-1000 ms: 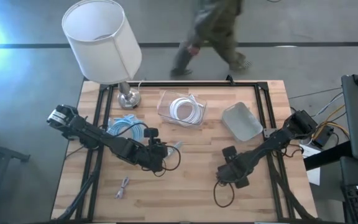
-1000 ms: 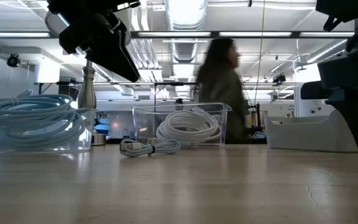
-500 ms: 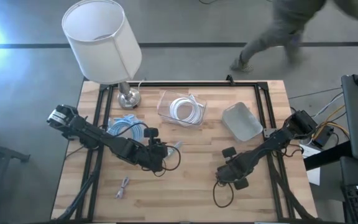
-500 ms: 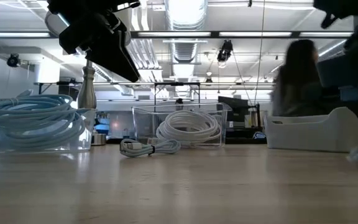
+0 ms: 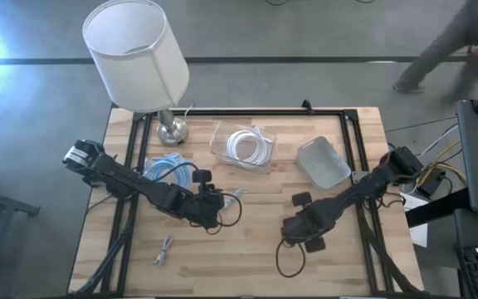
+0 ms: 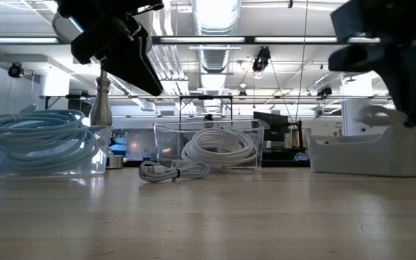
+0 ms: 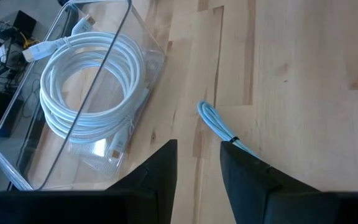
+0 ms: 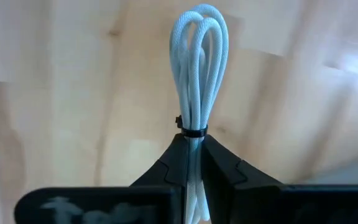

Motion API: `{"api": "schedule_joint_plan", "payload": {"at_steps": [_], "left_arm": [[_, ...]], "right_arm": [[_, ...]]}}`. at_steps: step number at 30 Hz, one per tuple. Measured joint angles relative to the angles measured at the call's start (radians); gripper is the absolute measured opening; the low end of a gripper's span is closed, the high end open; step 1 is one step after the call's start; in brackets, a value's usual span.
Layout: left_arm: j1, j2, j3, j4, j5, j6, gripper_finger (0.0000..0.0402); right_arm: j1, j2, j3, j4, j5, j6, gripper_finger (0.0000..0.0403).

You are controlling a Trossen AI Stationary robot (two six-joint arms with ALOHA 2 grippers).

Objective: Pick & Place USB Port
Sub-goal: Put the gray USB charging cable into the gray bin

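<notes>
My right gripper (image 8: 193, 140) is shut on a pale blue cable bundle (image 8: 197, 62) tied with a black band. It hangs above the table's middle right in the high view (image 5: 293, 231), where the arm hides the bundle. My left gripper (image 7: 197, 152) is open and touches nothing. It is above the table's middle (image 5: 220, 206), high up in the low view (image 6: 118, 47). A second pale blue cable (image 7: 218, 123) lies flat on the wood just ahead of its fingers and also shows in the low view (image 6: 172, 171). My right gripper pinches the bundled cable between its two fingers, just behind the black band (image 8: 193, 132). The bundle runs along the fingers and its looped end (image 8: 201, 25) sticks out past the fingertips. The bundle is held clear of the table.
A clear box with a coiled white cable (image 5: 243, 145) and a white bin (image 5: 322, 162) stand toward the far side. A clear box of blue cable (image 5: 168, 170) and a lamp (image 5: 135, 54) stand at the far left. A small grey cable (image 5: 164, 249) lies near the front left.
My right gripper has risen from table height and shifted slightly to the left, carrying the cable bundle up off the wood. A person has walked from left to right behind the table.
</notes>
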State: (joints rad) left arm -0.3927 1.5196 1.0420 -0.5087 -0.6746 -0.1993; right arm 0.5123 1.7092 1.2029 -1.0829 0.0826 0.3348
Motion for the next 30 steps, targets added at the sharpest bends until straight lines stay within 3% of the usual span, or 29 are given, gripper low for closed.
{"api": "schedule_joint_plan", "payload": {"at_steps": [8,15,22,30], "left_arm": [[0.0,0.0,0.0,0.0,0.0,0.003,0.0124],[0.0,0.0,0.0,-0.002,0.0,0.01,0.0124],[0.0,0.0,0.0,-0.002,0.0,0.01,0.0124],[0.0,0.0,0.0,0.0,0.001,0.01,0.0123]], "right_arm": [[-0.055,-0.019,0.104,-0.199,0.11,-0.003,0.0024],[-0.126,-0.144,0.103,-0.222,0.189,-0.002,0.0024],[-0.239,-0.304,0.043,-0.22,0.314,0.078,0.0024],[-0.427,-0.453,-0.142,-0.209,0.34,0.194,0.0024]]}}
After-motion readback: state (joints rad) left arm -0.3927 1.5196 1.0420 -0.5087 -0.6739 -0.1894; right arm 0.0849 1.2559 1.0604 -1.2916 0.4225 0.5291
